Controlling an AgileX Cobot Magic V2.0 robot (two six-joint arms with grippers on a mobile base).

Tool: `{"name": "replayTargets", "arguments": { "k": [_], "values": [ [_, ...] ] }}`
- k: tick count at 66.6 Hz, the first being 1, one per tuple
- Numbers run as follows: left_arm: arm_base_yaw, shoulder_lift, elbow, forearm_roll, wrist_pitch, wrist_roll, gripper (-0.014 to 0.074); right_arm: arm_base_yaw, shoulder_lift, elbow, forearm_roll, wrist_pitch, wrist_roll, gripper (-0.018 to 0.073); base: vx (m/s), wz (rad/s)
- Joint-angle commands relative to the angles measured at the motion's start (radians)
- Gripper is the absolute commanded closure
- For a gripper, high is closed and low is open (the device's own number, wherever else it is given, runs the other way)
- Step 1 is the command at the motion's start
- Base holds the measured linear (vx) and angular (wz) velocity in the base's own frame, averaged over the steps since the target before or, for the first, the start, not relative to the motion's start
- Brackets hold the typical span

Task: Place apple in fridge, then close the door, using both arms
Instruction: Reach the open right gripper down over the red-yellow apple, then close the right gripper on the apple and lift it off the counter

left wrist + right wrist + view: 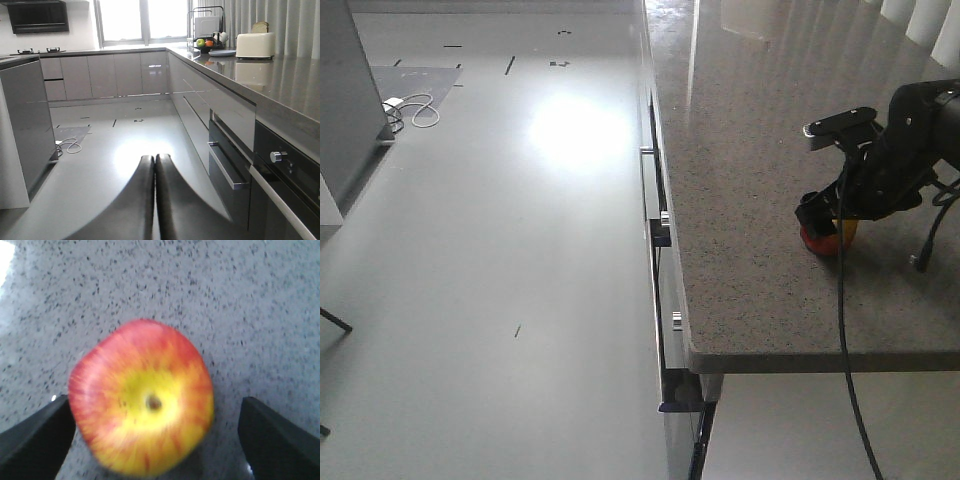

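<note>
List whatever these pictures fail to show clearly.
- Front view: apple mostly hidden under the right tool.
- Right wrist view: apple blurred; tool fingers cut off by the bottom edge; contact with apple unclear.
- Left wrist view: distant fruit too small to identify.

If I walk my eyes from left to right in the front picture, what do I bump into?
White cable on the floor → bright shiny patch → silver cabinet handle → red apple on the counter.
</note>
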Motion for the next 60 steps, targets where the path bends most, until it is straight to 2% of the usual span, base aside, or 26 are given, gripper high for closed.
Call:
{"name": "replayTargets", "arguments": {
  "k": [1,10,22,45,60],
  "values": [
    [0.001,-0.015,-0.017,-0.008,-0.075,0.001,0.0603,-0.007,-0.018,-0.067,0.006,-0.029,-0.046,-0.0063,0.0,0.0],
    [0.001,-0.015,-0.017,-0.008,-0.075,0.001,0.0603,-0.007,0.024,-0.112,0.062,-0.018,-0.106,-0.0058,0.0,0.0],
    [0.001,-0.015,-0.017,-0.008,-0.075,0.001,0.0603,-0.007,0.046,-0.12,0.107,-0.011,-0.11,-0.0007,0.0,0.0],
    [0.001,-0.015,-0.017,-0.008,-0.075,0.001,0.0603,-0.007,0.017,-0.12,0.106,-0.019,-0.09,0.0287,0.0,0.0],
    [0.001,-0.015,-0.017,-0.008,-0.075,0.001,0.0603,-0.007,-0.069,-0.12,0.152,0.035,-0.074,0.0424,0.0,0.0]
  ]
}}
